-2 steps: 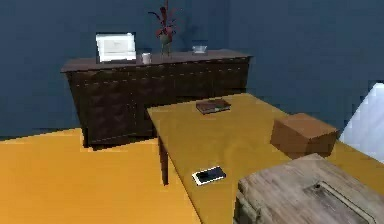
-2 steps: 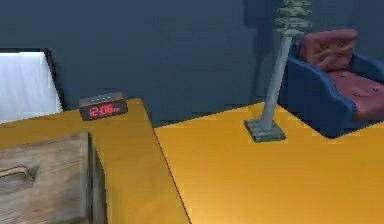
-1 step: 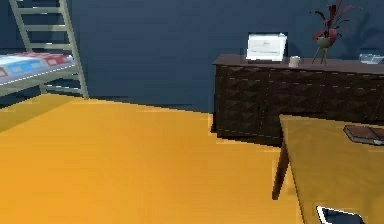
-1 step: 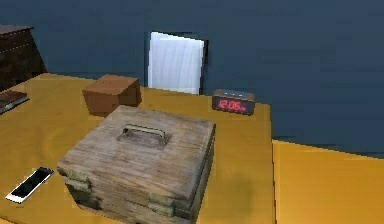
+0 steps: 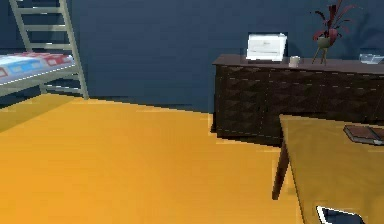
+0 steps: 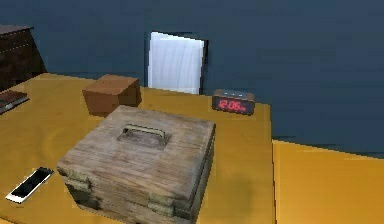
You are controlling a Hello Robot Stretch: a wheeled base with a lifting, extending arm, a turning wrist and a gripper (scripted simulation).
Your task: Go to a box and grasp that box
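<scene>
Showing 1 box [image 6: 110, 95], 1 chest [image 6: 140, 158], 1 clock [image 6: 232, 102]

One worktop [image 6: 245, 150]; on it two boxes, namely one small brown box [image 6: 111, 95] and one large wooden case [image 6: 140, 160] with a single handle; one digital clock [image 6: 232, 103]; one phone [image 6: 30, 184]; one dark book [image 5: 362, 133]; one white chair [image 6: 177, 62] behind the worktop; one dark sideboard [image 5: 250, 100], carrying four things: one white upright panel [image 5: 266, 46], one small cup [image 5: 295, 61], one vase [image 5: 322, 50] of stems, one bowl [image 5: 371, 58]; one bed [image 5: 30, 68]; one ladder [image 5: 62, 40] beside it.
</scene>
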